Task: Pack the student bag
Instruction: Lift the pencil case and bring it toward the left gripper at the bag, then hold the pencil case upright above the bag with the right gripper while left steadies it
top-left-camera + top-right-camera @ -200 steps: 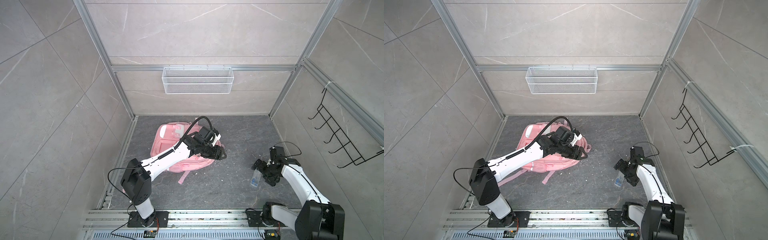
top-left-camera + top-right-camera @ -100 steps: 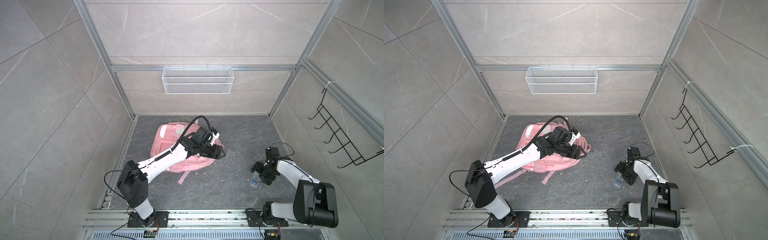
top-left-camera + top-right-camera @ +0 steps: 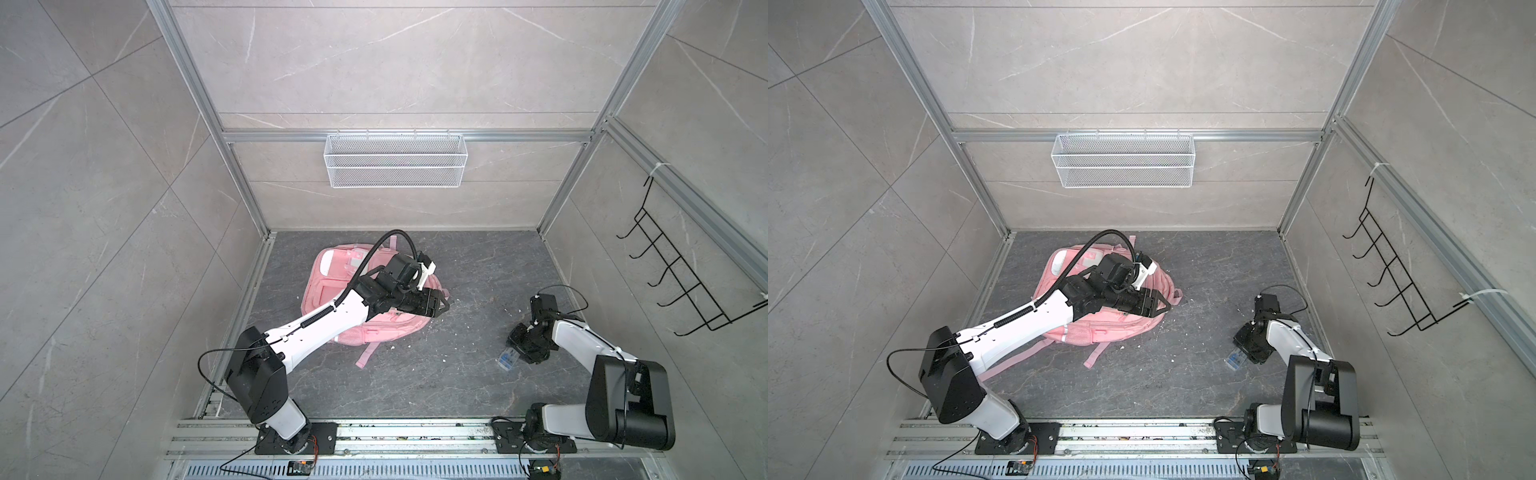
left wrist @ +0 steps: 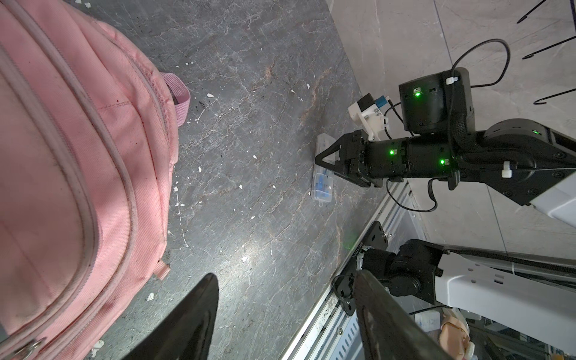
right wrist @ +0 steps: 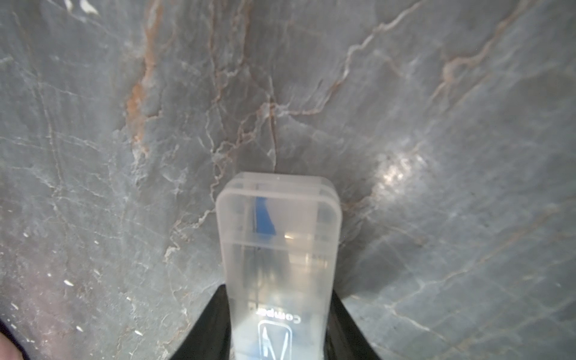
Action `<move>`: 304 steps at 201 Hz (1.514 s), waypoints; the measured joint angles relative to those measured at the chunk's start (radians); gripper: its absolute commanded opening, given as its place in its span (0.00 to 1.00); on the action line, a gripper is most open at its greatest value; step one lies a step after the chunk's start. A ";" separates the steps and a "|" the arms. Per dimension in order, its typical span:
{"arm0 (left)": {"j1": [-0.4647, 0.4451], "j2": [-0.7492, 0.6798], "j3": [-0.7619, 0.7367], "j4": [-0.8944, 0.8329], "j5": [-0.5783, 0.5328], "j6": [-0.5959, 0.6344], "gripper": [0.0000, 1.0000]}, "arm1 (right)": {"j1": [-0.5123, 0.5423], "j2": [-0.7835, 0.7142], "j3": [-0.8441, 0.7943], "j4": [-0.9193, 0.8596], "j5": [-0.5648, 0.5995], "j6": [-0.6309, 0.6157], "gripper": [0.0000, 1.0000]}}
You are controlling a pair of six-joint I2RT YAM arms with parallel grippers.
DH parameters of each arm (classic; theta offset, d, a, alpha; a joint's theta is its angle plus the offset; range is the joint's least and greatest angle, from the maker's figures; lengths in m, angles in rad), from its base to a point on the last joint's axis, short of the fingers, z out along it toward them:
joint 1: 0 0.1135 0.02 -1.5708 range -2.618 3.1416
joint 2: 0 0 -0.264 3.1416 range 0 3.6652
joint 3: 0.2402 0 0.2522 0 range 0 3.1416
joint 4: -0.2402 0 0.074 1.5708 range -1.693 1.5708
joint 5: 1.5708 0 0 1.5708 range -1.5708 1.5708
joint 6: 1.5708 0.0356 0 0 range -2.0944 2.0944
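Observation:
The student bag (image 3: 386,330) (image 3: 1100,330) (image 4: 62,156), a soft pink backpack, lies flat on the dark stone floor at the middle left. My left gripper (image 3: 442,307) (image 3: 1165,307) (image 4: 285,276) hovers open over the bag's right edge with nothing between its fingers. At the right a small clear plastic case (image 3: 508,359) (image 3: 1235,360) (image 4: 322,187) (image 5: 277,233) with blue contents lies on the floor. My right gripper (image 3: 518,352) (image 3: 1246,351) (image 4: 324,162) (image 5: 277,293) is shut on that case, one finger against each long side.
A white wire basket (image 3: 395,166) hangs on the back wall and a black hook rack (image 3: 673,282) on the right wall. A loose pink strap (image 3: 365,353) trails from the bag toward the front. White crumbs dot the floor. Metal rails (image 3: 374,432) run along the front edge.
My right gripper's jaws have closed in on the clear case, and that arm's elbow has swung away from the front rail. The left arm has barely shifted.

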 measured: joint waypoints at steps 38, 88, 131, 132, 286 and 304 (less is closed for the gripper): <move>0.000 0.003 0.014 -0.009 0.041 -0.001 0.87 | 0.016 -0.051 -0.004 0.034 -0.089 0.010 0.13; 0.014 0.048 0.101 0.004 0.117 -0.012 0.90 | 0.197 -0.091 0.248 0.079 -0.162 0.092 0.12; 0.059 0.066 0.097 0.026 0.141 -0.061 0.88 | 0.368 -0.033 0.437 0.190 -0.185 0.197 0.12; 0.060 0.066 0.097 0.027 0.140 -0.061 0.88 | 0.370 -0.032 0.438 0.192 -0.185 0.199 0.12; 0.121 0.062 -0.031 0.134 0.063 -0.169 0.26 | 0.572 0.085 0.493 0.361 -0.198 0.372 0.12; 0.124 0.060 -0.033 0.145 0.071 -0.176 0.15 | 0.574 0.090 0.493 0.367 -0.198 0.373 0.13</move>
